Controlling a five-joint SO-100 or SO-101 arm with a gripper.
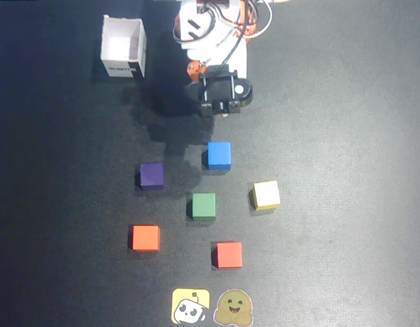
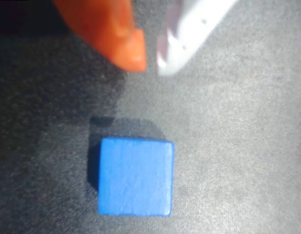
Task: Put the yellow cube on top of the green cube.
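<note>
In the overhead view the pale-yellow cube [image 1: 265, 195] sits on the black mat, right of centre. The dark-green cube [image 1: 203, 206] lies a short way to its left, apart from it. My gripper [image 1: 213, 112] hangs at the top centre, above the blue cube [image 1: 218, 155] and well away from both task cubes. In the wrist view my gripper [image 2: 150, 66] has its orange and white fingertips nearly together with nothing between them. The blue cube [image 2: 135, 176] lies on the mat below them. The yellow and green cubes are out of the wrist view.
Also in the overhead view are a purple cube [image 1: 151, 176], an orange cube [image 1: 146, 238] and a red cube [image 1: 229, 255]. An open white box [image 1: 124, 48] stands at the top left. Two flat stickers [image 1: 190, 306] [image 1: 235, 308] lie at the bottom edge.
</note>
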